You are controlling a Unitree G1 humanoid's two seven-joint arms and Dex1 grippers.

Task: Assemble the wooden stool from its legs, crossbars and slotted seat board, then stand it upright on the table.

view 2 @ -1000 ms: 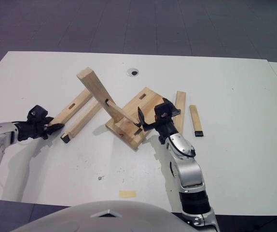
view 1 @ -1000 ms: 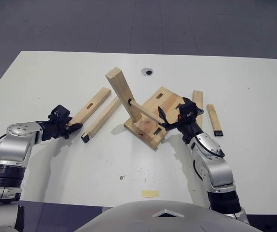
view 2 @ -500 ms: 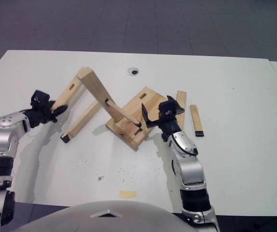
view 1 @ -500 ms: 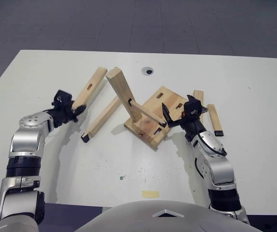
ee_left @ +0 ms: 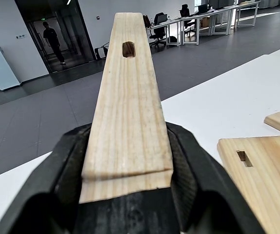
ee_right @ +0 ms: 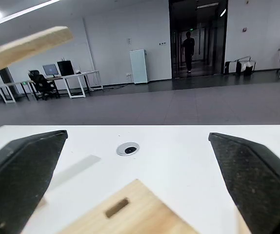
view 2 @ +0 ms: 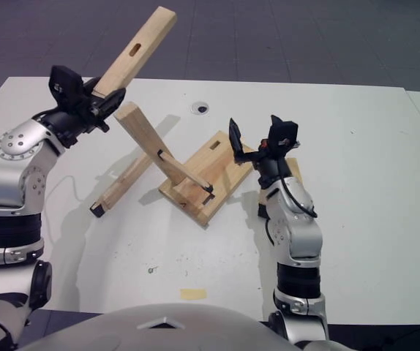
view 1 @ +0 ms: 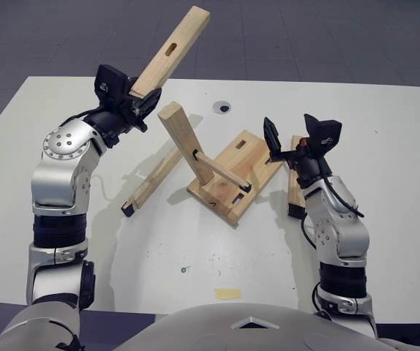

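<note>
Change over the last second: the slotted leg (view 1: 172,47), lying on the table (view 1: 385,190) at centre left a second ago, is now lifted clear. It is held slanting up into the upper middle of the frame by the left pincer (view 1: 138,104). The right pincer (view 1: 295,134), which was at the free end of the crossbar (view 1: 221,170), is now drawn back and raised. It stands at centre right, above the right edge of the seat board (view 1: 250,157).

Reading for the task: one leg (view 1: 184,139) is already seated in the board with the crossbar plugged into it. The lifted leg is judged to be the next part to fit. Another loose leg (view 1: 151,183) lies on the table at centre left.

Pincers: the left is clamped on the slotted leg near its lower end, with both fingers (ee_left: 69,161) pressed flat against the sides of the wood. The right is spread wide, holding and touching nothing.
</note>
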